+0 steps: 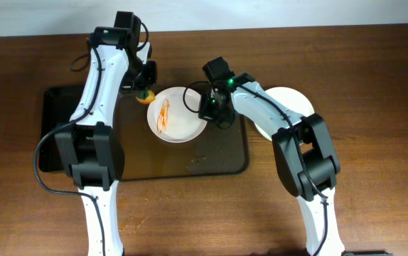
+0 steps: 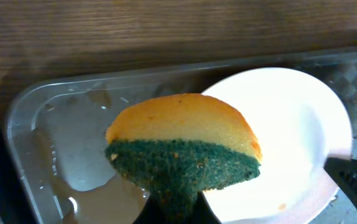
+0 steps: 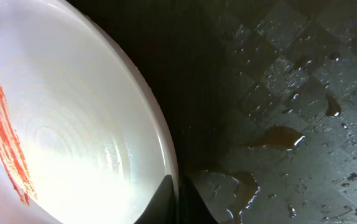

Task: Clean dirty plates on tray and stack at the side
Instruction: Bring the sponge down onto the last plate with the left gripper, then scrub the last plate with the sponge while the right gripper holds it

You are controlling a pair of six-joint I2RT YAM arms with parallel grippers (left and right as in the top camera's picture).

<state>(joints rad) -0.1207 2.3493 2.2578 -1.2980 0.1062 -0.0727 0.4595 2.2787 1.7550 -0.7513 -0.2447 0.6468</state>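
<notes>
A white plate (image 1: pixel 178 115) smeared with orange-red sauce lies on the dark wet tray (image 1: pixel 225 160). My right gripper (image 1: pixel 209 107) is shut on the plate's right rim; the wrist view shows the rim (image 3: pixel 160 134) pinched between the fingers (image 3: pixel 177 199) and the red smear at the left. My left gripper (image 1: pixel 141 84) is shut on a yellow and green sponge (image 1: pixel 145 96) just beyond the plate's upper left edge. In the left wrist view the sponge (image 2: pixel 181 146) hangs over the tray with the plate (image 2: pixel 290 124) to its right.
A clean white plate (image 1: pixel 289 107) lies on the wooden table right of the tray, partly under my right arm. Water pools on the tray floor (image 3: pixel 278 137). Crumbs lie on the table near the front left (image 1: pixel 136 224).
</notes>
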